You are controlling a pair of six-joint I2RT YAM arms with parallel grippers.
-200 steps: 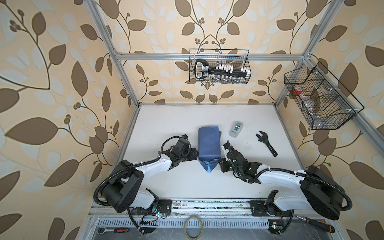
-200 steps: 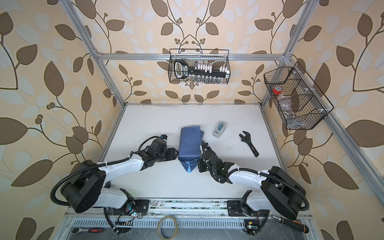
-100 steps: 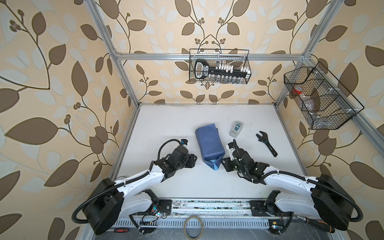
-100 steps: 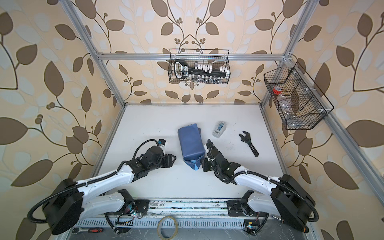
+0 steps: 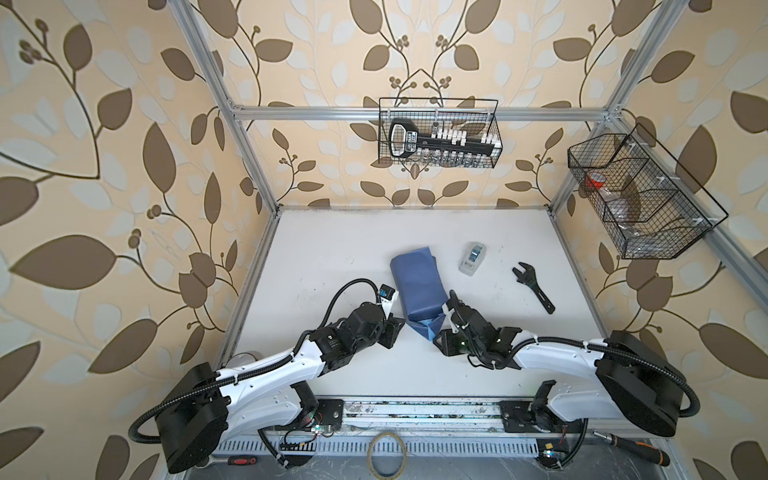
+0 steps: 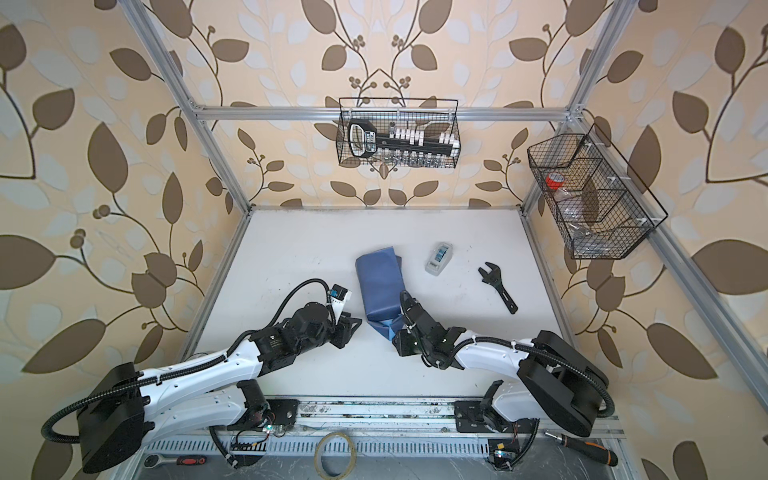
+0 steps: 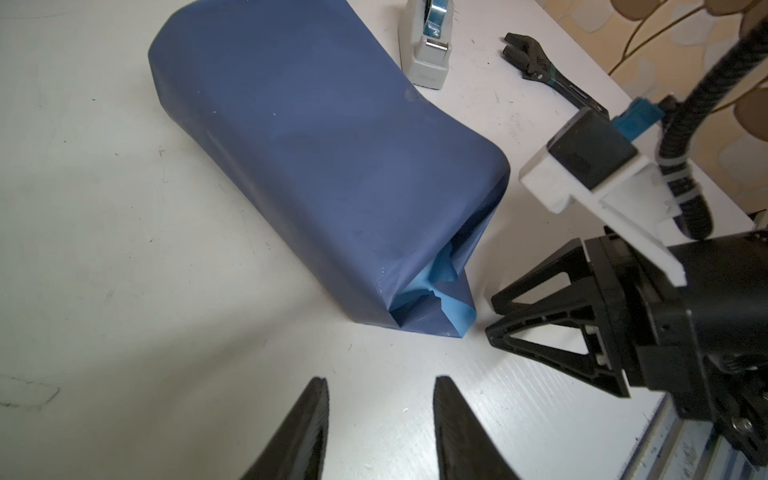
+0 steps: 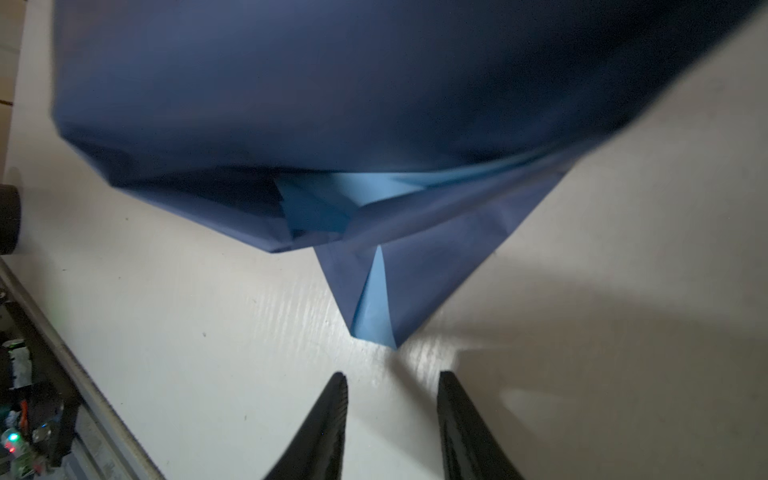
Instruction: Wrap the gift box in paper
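The paper (image 7: 324, 158) lies on the table (image 5: 332, 249) wrapped into a bundle, the box hidden inside; the tape dispenser (image 7: 428, 45) sits just beside its far end; the left gripper (image 7: 380, 379) and the right gripper (image 8: 393, 374) hover near its open end, each with fingers spread and empty.

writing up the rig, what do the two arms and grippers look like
Both match: the left arm and right arm have white shells, black joint housings and large black base motors. Black ribbed cable hoses loop along each. The left gripper and right gripper have black tapered fingers, triangular and open-framed. A white camera mount with a blue plug sits at the wrist.
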